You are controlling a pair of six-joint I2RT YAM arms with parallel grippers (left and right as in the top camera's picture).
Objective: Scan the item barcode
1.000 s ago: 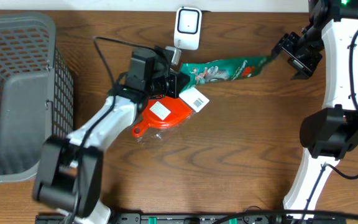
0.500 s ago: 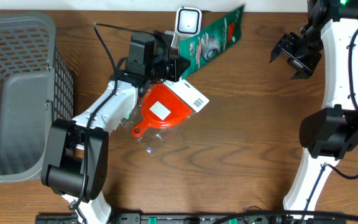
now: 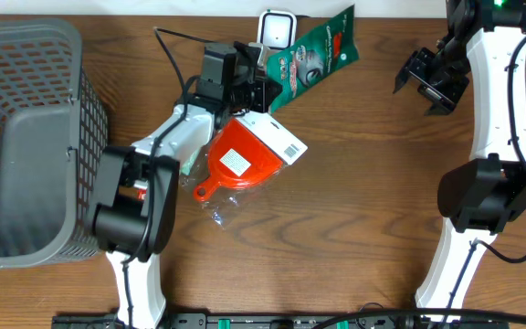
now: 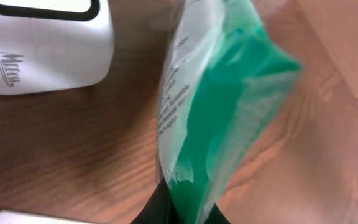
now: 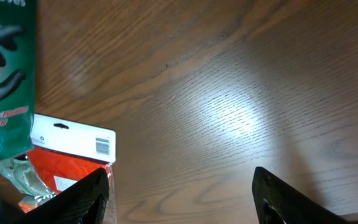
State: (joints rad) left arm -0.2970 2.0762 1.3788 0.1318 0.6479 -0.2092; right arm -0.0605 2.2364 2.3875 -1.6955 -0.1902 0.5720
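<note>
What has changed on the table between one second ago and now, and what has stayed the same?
The right pincer still stands open. The left pincer, shut on one end of the green packet, swung it up beside the white scanner. The orange packaged item and the grey basket stayed put.

The green packet (image 3: 313,57) is glossy, with a grey-white picture and a red patch. It is lifted off the table and slants from lower left to upper right, its low end pinched in the closed left gripper (image 3: 261,89). From the left wrist it shows nearly edge-on (image 4: 222,106) – silvery back, black print. Its lower part lies just beside the white barcode scanner (image 3: 278,29), which has a dark-rimmed face. An orange plastic utensil (image 3: 240,163) in a clear bag – white barcode card at its upper right – lies flat nearby.
</note>
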